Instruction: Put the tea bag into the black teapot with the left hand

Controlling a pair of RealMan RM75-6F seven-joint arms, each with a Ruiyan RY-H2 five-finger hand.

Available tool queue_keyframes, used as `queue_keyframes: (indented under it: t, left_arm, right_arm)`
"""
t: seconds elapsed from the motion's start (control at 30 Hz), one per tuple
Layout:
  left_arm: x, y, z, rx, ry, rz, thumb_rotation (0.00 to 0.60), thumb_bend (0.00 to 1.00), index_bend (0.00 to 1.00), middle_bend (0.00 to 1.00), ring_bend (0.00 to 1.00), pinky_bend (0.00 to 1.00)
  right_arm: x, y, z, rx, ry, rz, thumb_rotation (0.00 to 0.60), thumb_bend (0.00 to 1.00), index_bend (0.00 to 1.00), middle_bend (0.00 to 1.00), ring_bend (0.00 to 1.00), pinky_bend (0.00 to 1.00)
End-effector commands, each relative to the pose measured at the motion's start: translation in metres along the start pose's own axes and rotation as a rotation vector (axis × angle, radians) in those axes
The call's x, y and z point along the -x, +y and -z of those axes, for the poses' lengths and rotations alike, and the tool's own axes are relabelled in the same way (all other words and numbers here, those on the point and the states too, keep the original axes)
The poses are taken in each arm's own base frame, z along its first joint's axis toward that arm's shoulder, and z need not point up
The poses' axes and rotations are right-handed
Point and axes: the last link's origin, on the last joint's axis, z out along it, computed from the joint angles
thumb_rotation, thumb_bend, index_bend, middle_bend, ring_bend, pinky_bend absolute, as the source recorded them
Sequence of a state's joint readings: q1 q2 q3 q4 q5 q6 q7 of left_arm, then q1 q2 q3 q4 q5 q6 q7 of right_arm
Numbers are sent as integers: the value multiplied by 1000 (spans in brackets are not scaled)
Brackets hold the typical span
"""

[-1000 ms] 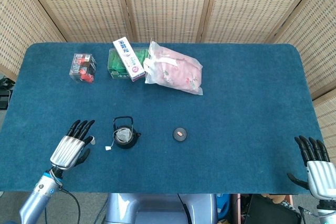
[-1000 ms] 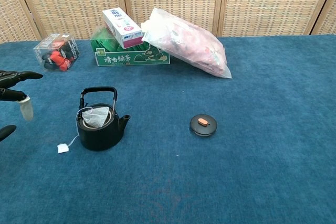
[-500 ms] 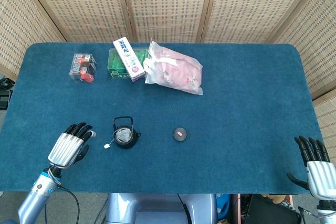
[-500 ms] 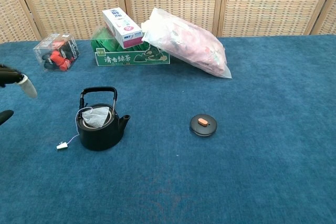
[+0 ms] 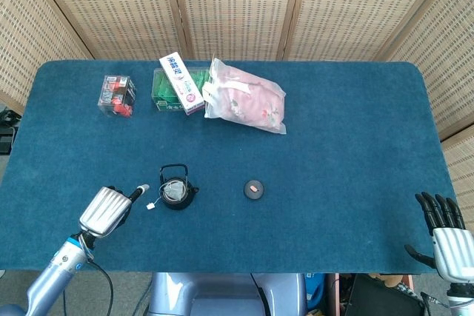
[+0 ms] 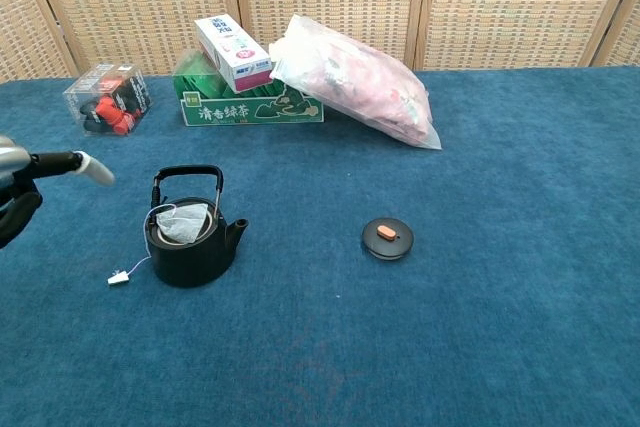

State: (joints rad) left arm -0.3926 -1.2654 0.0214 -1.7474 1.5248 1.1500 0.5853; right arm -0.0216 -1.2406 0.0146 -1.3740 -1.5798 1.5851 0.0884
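The tea bag (image 6: 182, 224) sat in the black teapot (image 6: 190, 244), tag (image 6: 119, 277) trailing on the counter (image 5: 333, 160), and the left hand (image 5: 107, 209) (apparently empty, mostly curled) was moving in to push the bag down; the right hand (image 5: 443, 233) lay open.

My left hand (image 5: 108, 209): near table's front-left edge, fingers curled, one extended. Right hand (image 5: 446, 236): front-right corner, fingers spread, empty.

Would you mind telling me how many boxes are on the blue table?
3, all at the back left: a clear plastic box, a green tea box, and a white carton lying on the green one. The pink bag may hide more.
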Motion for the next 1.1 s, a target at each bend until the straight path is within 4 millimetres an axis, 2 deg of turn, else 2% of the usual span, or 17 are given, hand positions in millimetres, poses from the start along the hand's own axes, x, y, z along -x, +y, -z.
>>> queue_keyframes:
  t: [0.03, 0.27, 0.67, 1.1]
  left_arm:
    - [-4, 6, -5, 26, -55, -18, 600, 842, 156, 868, 750, 693]
    - [-5, 18, -19, 59, -138, 4, 600, 843, 155, 869, 751, 693]
    - [-2, 28, -41, 74, -201, 24, 600, 843, 155, 868, 752, 693]
    - [6, 38, -55, 76, -249, 21, 600, 844, 155, 868, 752, 693]
  right_arm:
    - [0, 0, 0, 2, 1, 1, 600, 102, 29, 166, 0, 0]
    - [0, 1, 1, 5, -3, 0, 600, 102, 29, 166, 0, 0]
    - [1, 1, 1, 8, -5, -1, 600, 101, 29, 166, 0, 0]
    - [1, 3, 1, 12, -4, -2, 600, 101, 29, 166, 0, 0]
